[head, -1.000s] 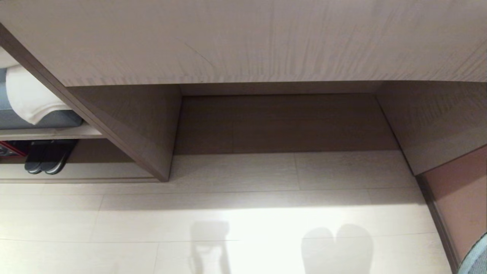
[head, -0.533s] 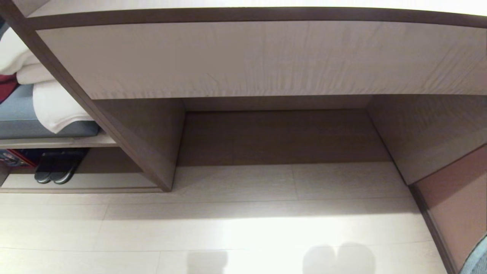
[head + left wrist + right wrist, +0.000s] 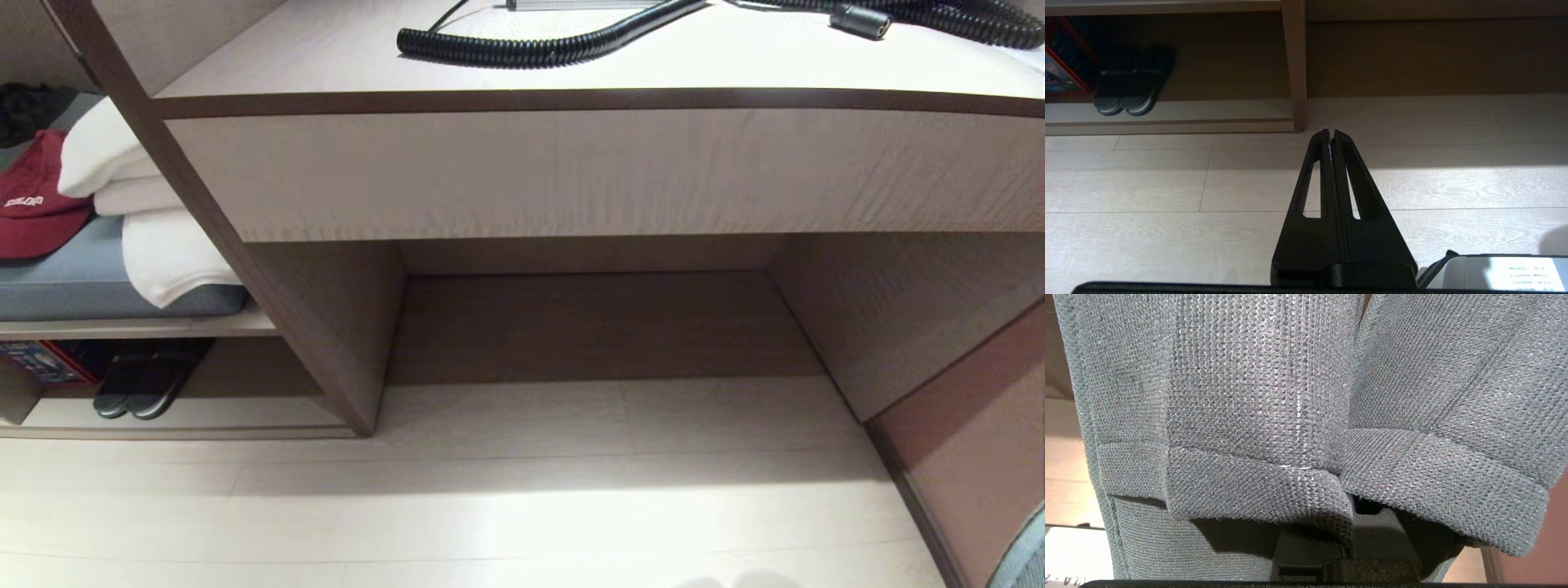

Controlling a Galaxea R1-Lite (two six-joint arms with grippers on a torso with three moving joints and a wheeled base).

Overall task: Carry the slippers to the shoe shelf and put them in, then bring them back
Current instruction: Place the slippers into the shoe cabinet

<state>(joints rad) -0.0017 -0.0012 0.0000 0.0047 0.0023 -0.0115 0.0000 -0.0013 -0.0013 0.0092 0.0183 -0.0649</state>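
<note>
Ahead, desk recess (image 3: 596, 327) stands open.

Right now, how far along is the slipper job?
Picked up: the right gripper is shut on the grey-blue slippers. The shoe shelf at the left holds a darker pair. Left: put them in, then bring them back.

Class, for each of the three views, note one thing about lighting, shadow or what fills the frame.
Head view: bright glare washes out the floor; the desk recess lies in shadow. Left wrist view: a sunlit band crosses the floor beside the shut left gripper. Right wrist view: the slippers fill the frame, hiding the right gripper.
</note>
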